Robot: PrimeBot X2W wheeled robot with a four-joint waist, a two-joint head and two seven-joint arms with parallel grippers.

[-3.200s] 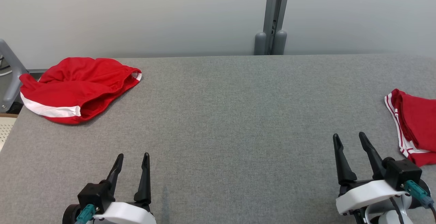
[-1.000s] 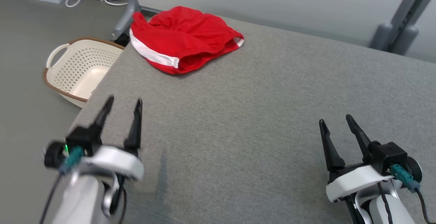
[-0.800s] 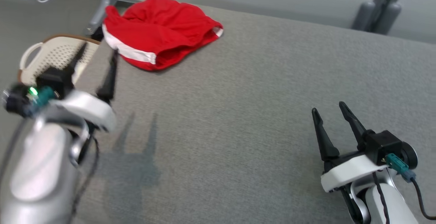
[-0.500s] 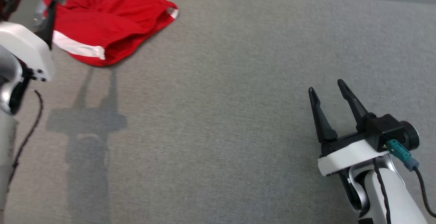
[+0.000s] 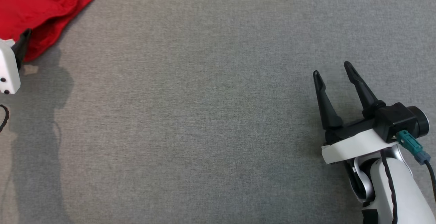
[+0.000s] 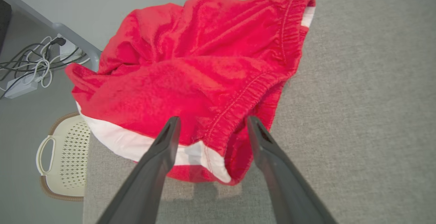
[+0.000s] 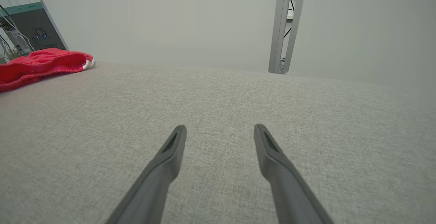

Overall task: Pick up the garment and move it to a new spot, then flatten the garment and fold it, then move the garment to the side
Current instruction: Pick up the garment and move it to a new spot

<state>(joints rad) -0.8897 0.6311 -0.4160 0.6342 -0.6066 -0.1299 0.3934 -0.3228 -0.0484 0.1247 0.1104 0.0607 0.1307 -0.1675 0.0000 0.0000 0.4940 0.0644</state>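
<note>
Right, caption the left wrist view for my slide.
Open left gripper aimed at crumpled red garment on grey table.

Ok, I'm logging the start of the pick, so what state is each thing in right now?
Red shorts: crumpled, unfolded, lying at a corner of the table.
Left claw: open, poised at the shorts, gripping nothing.
Right claw: open, empty, over bare table.
Laundry basket: upright on the floor beside the table; the part that shows is empty.

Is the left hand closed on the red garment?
No, the left hand stands wide open over the red garment and pinches no cloth.
</note>
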